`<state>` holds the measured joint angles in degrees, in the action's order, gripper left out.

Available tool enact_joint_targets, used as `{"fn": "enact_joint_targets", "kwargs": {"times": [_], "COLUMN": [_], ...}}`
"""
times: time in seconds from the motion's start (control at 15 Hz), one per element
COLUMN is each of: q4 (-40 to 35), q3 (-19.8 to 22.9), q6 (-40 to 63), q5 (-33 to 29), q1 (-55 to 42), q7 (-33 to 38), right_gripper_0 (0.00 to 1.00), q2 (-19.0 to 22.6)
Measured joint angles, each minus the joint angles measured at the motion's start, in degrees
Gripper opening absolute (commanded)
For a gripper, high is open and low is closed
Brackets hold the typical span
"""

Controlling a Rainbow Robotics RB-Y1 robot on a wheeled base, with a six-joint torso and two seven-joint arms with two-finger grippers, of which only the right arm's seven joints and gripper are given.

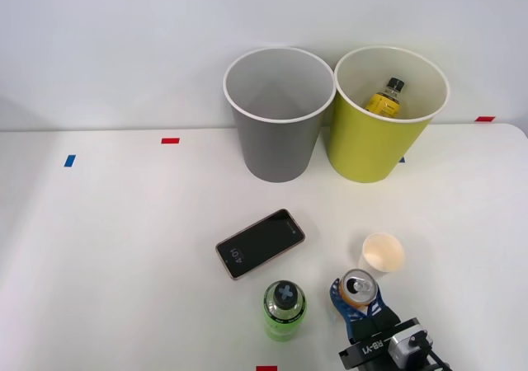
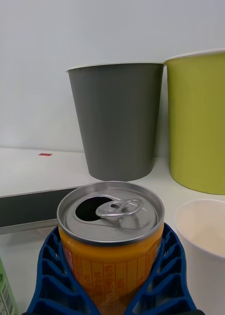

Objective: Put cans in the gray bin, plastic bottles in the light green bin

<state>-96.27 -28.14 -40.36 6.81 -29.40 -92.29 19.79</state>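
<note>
Gripping one can (image 1: 360,288), the right arm's jaws sit near two bins and two bottles.

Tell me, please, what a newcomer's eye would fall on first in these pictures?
Probably the two tall bins at the table's far edge: the gray bin beside the light green bin, which already holds a yellow-labelled bottle. Next, near the front edge, the right pincer with its blue fingers around the opened orange can, between a green bottle and a paper cup.

You have the can (image 1: 360,289) between cup (image 1: 383,253) and bottle (image 1: 285,307), phone (image 1: 261,243) behind, two bins (image 1: 279,115) at the back.
</note>
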Motion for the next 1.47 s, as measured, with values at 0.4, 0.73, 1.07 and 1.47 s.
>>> {"fn": "enact_joint_targets", "kwargs": {"times": [0.4,0.73,1.07,1.47], "q4": [-17.0,-32.7,-34.3,-34.3], "q3": [1.0,4.1,6.5,8.8], "q6": [14.5,31.9,39.5,51.5], "q5": [-0.1,1.2,1.6,2.7], "q1": [-1.6,0.4,9.8,23.0], "q7": [1.0,2.5,3.2,4.1], "right_gripper_0": [0.00,0.00,0.00,0.00], "q2": [3.3,3.8,-0.3,-6.7]}}
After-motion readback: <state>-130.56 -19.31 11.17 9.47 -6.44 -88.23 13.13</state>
